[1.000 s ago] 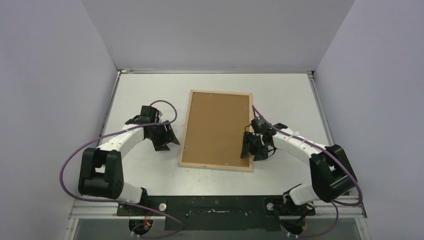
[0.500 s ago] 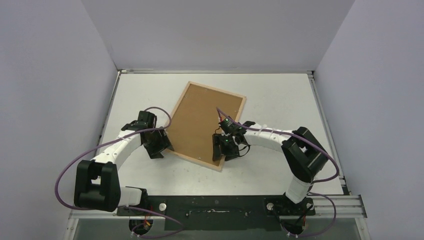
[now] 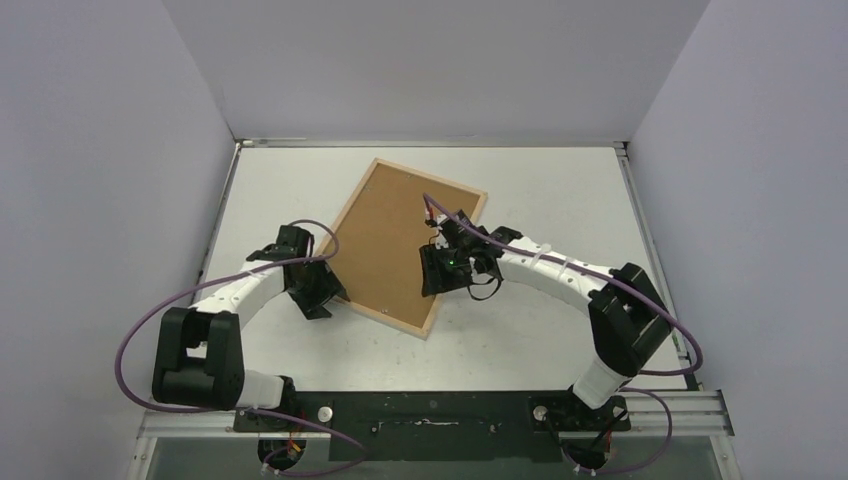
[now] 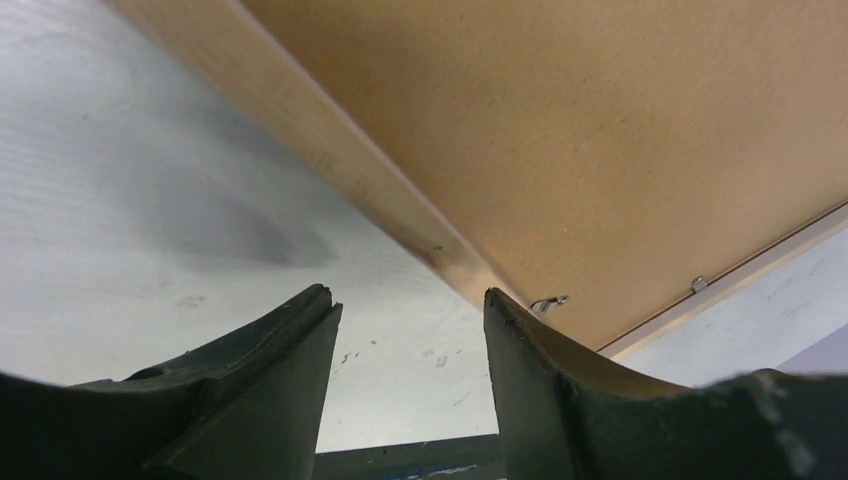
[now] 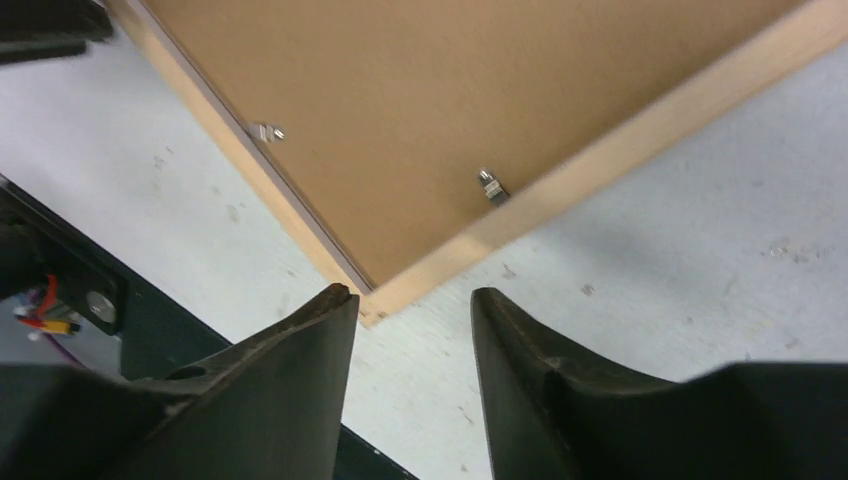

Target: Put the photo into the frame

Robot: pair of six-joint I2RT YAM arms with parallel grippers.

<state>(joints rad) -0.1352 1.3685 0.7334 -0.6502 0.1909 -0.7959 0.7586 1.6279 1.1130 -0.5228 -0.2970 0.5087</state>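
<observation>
The frame (image 3: 383, 314) lies back up and askew on the white table, pale wood edge (image 4: 330, 150) around a plain brown backing board (image 3: 390, 235) held by small metal tabs (image 5: 489, 186). The photo is hidden. My left gripper (image 3: 318, 295) stands open beside the frame's left near edge; the left wrist view shows bare table between its fingers (image 4: 270, 380). Open as well, my right gripper (image 3: 435, 280) hovers by the frame's right near edge. In the right wrist view the frame's corner (image 5: 378, 303) sits just off its left fingertip.
Pale grey walls (image 3: 120, 150) close in the table on the left, back and right. A black rail (image 3: 430, 415) with the arm bases runs along the near edge. Purple cables (image 3: 150, 320) loop off both arms.
The frame has swung clockwise, its near end sliding left. My right gripper moved left and farther in with it and narrowed slightly. The left gripper shifted slightly toward the near edge.
</observation>
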